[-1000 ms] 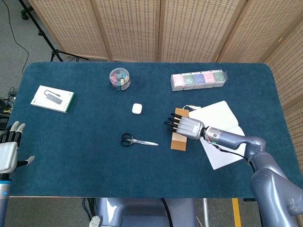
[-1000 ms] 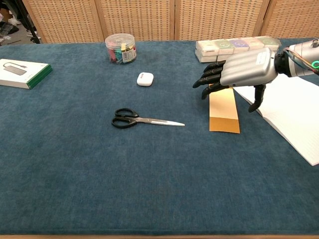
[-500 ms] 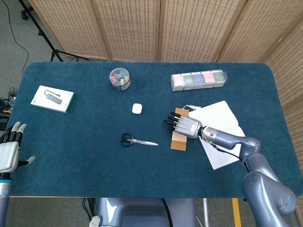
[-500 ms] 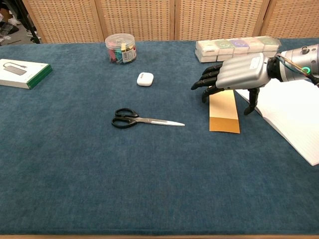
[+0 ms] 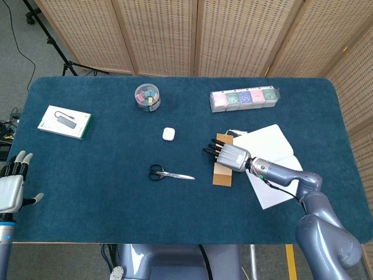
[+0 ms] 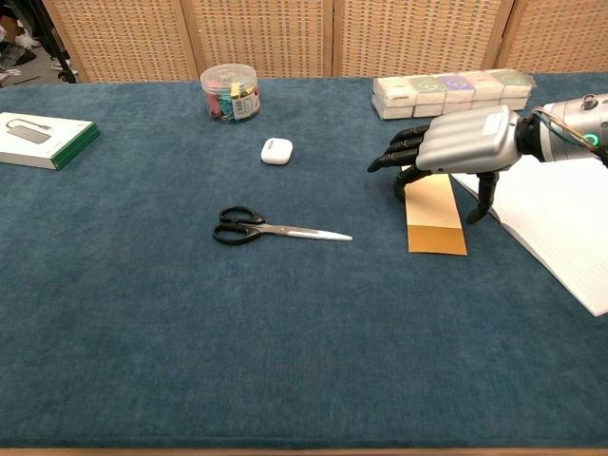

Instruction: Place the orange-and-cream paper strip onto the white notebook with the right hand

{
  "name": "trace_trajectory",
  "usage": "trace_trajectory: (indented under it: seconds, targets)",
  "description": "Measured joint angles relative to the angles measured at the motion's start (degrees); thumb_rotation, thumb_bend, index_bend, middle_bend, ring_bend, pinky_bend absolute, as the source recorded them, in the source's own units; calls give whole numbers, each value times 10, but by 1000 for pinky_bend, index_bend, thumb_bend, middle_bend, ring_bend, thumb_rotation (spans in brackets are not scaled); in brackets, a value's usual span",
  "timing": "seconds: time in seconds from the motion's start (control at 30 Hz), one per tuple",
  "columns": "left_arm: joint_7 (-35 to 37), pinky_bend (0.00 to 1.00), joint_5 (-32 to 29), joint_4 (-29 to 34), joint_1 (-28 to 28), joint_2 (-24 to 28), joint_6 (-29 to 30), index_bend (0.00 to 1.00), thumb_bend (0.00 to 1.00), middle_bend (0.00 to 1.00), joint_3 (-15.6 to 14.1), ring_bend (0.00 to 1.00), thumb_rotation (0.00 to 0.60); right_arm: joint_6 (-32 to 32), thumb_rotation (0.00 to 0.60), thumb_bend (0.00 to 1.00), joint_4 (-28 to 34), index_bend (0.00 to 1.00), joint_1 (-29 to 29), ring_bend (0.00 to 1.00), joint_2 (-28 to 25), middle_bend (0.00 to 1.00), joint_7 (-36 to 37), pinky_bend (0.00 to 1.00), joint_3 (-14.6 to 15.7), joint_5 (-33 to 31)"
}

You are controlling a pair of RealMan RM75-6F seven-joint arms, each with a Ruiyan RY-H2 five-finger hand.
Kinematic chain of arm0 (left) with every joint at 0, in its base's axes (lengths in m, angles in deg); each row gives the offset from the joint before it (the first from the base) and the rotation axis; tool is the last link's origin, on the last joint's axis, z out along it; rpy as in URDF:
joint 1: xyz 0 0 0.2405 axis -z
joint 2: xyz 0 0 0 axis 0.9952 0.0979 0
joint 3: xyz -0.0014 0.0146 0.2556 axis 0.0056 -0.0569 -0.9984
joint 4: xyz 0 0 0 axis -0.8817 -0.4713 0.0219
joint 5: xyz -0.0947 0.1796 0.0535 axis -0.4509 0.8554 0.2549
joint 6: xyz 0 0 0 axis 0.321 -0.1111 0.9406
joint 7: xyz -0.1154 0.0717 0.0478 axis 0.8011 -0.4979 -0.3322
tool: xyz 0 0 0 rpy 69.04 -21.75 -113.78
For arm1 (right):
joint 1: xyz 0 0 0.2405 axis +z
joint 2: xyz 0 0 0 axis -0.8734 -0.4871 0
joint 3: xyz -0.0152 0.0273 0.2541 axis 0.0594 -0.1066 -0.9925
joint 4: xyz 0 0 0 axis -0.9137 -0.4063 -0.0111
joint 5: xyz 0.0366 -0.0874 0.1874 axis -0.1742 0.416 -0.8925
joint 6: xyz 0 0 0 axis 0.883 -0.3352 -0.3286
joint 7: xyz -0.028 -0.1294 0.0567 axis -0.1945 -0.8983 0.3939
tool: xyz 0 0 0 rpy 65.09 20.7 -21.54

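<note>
the scissors (image 6: 275, 228) lie left of the paper strip (image 6: 435, 218), well apart from it; the white earbud case (image 6: 276, 151) and the clip jar (image 6: 230, 92) sit farther back, the row of boxes (image 6: 451, 92) behind the right hand (image 6: 464, 141), and the flat adapter box (image 5: 64, 121) at the table's far left. none of these lies between strip and white notebook (image 5: 271, 151). the strip lies flat on the blue cloth just beside the notebook's left edge. the right hand is over its far end, palm down, fingers (image 6: 399, 152) spread; whether they touch the strip cannot be told. the left hand (image 5: 11, 186) is open at the table's near-left edge. compared with a second ago, the strip has shifted slightly toward the notebook.
</note>
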Motion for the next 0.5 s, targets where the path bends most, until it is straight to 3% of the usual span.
trace_trajectory:
  seconds: [0.3,0.5]
  targets:
    - [-1,170,0,1,1,-1,-2,0,0,0,-2,0,600,13,600,0,-8,460,-8,0,10,16,6,0,-1,-16]
    - [-2,170,0,2,2,-1,-2,0,0,0,-2,0,600,27,600,0,-12,489,-15,0,13,27,6,0,-2,-24]
